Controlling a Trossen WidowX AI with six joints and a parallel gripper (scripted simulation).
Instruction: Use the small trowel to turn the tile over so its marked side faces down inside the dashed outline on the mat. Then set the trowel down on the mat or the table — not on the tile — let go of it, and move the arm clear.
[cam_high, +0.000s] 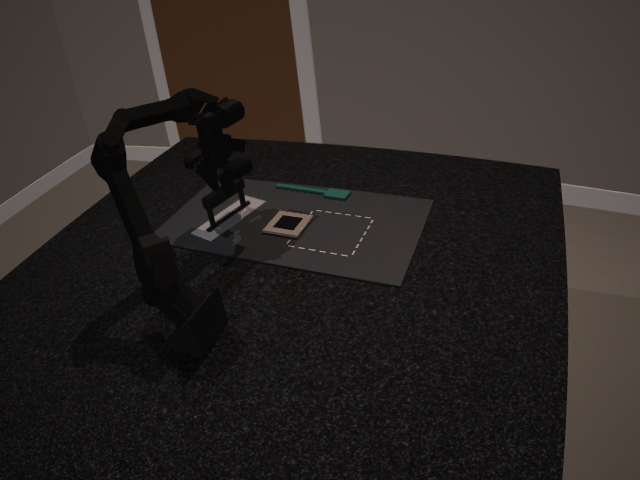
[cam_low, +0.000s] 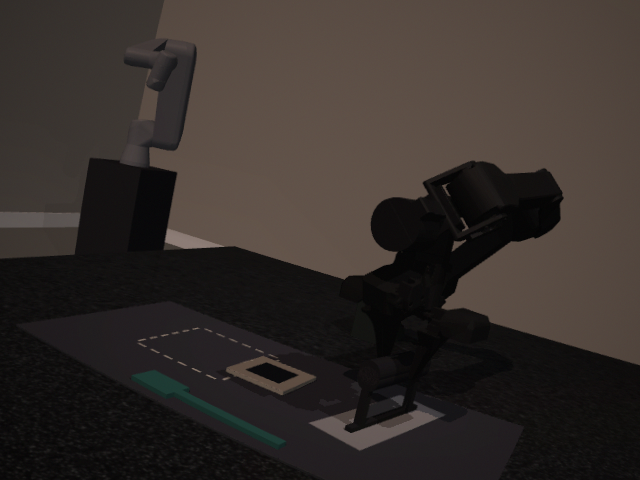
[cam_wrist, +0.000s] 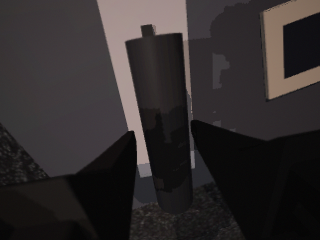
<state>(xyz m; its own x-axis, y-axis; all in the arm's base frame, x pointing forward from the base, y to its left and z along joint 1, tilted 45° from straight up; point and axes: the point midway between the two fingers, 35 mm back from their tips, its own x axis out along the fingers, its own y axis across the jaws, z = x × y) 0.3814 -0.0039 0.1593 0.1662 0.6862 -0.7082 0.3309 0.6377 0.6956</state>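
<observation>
The small trowel (cam_high: 214, 200) (cam_low: 378, 373) (cam_wrist: 162, 95) has a dark round handle on two posts above a pale flat blade (cam_high: 207, 233) (cam_low: 361, 438) (cam_wrist: 114, 25), which lies on the mat. My gripper (cam_high: 225, 183) (cam_low: 402, 356) (cam_wrist: 163, 131) is over the trowel, with its fingers partly open on either side of the handle. In the wrist view a narrow gap shows at the left finger; the right finger is very near or touching. The cream tile (cam_high: 287, 222) (cam_low: 271, 372) (cam_wrist: 292, 55) lies flat, its dark marked square up, across the near-trowel edge of the dashed outline (cam_high: 353, 254) (cam_low: 141, 341).
A green flat-ended tool (cam_high: 337, 194) (cam_low: 157, 383) lies along one long side of the grey mat (cam_high: 398, 237) (cam_low: 77, 328), beside the tile and outline. The mat lies on a dark speckled table (cam_high: 413, 361) (cam_low: 41, 413). Another robot arm (cam_low: 178, 98) stands on a pedestal beyond the table.
</observation>
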